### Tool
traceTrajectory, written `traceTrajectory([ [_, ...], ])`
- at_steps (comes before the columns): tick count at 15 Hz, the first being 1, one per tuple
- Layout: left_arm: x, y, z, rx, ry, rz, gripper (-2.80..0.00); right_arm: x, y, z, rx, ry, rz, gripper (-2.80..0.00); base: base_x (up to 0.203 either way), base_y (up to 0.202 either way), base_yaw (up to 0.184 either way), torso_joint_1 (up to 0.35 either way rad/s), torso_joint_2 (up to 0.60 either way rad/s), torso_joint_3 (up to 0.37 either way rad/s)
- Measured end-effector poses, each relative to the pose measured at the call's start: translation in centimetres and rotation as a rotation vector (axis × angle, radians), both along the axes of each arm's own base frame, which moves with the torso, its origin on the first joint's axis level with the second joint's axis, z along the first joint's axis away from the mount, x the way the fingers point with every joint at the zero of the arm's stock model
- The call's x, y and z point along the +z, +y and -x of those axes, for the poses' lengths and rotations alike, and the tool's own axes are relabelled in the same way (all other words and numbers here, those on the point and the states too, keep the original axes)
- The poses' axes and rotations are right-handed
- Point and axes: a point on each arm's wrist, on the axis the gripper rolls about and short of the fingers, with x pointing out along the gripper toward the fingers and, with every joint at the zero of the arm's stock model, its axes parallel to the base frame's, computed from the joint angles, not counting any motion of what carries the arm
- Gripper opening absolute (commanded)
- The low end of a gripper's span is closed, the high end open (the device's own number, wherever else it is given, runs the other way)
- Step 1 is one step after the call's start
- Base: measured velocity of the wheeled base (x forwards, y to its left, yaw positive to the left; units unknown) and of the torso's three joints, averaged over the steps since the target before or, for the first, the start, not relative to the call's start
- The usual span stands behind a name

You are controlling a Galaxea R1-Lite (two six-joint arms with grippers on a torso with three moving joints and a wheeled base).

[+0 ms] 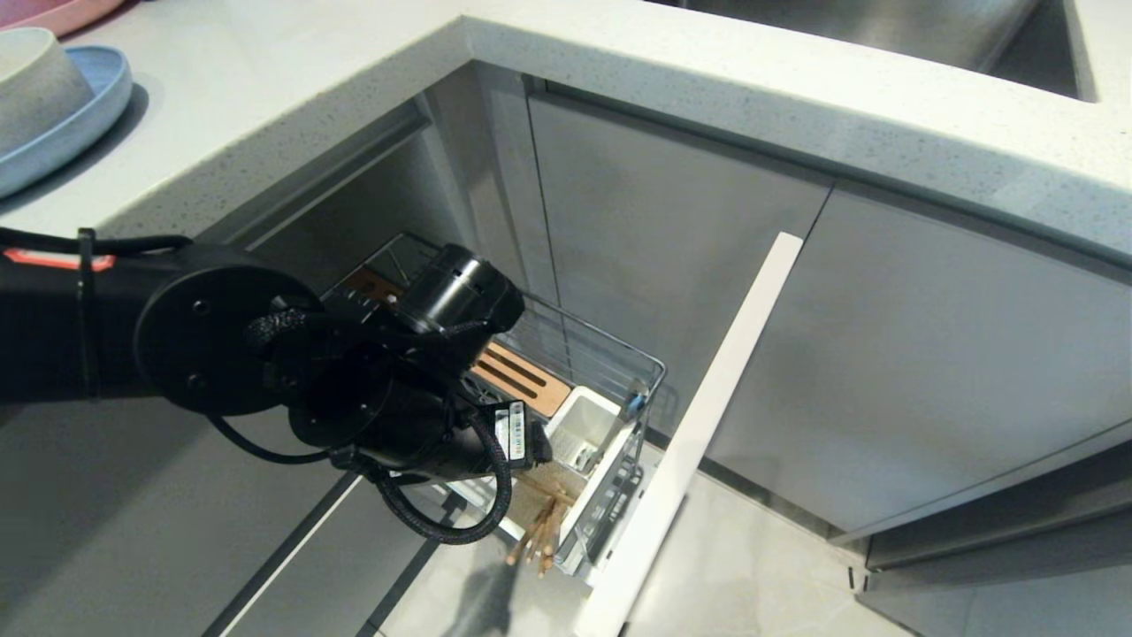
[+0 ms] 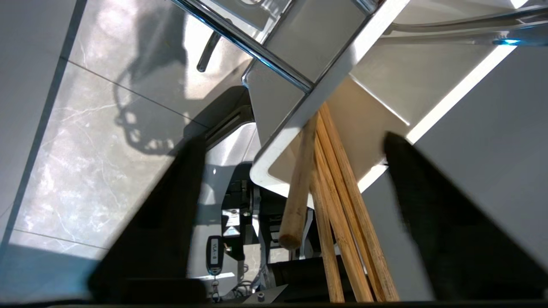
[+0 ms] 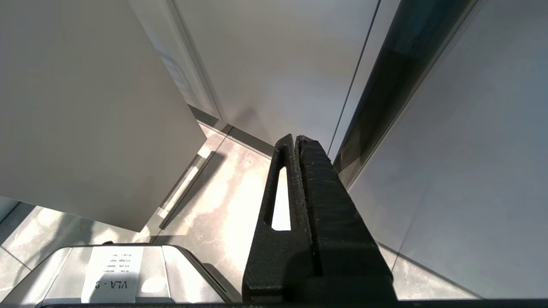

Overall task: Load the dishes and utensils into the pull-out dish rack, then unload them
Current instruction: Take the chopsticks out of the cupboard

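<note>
Chopsticks (image 2: pixel 338 205) stand in the white caddy (image 2: pixel 299 115) at the front of the pull-out rack (image 1: pixel 619 354) — the left wrist view shows the left gripper (image 2: pixel 291 171) straddling them, jaws wide, touching nothing. From the head, the arm hides those jaws; bowl (image 1: pixel 35 84) and blue plate (image 1: pixel 80 124) sit on the tabletop (image 1: pixel 292 97). The right gripper (image 3: pixel 297 145) — jaws closed — is held in front of the cabinets.

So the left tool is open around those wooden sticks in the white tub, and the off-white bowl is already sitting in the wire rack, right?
Not quite. The bowl is not in the rack; the head view shows it up on the countertop, sitting on the pale-blue plate. The rest holds: the left tool is open around the chopsticks standing in the white caddy of the pull-out rack.
</note>
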Motion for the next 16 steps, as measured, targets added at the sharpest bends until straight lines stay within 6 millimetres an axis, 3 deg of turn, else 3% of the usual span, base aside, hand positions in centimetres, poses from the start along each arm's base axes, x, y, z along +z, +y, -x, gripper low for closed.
traceTrajectory([
  [16,0.50,0.03,0.25,0.007,-0.018,0.024,-2.80,0.00,0.00,0.00,0.000,0.000,0.000,-2.80,0.000,0.000,0.000,0.000,0.00,0.000],
])
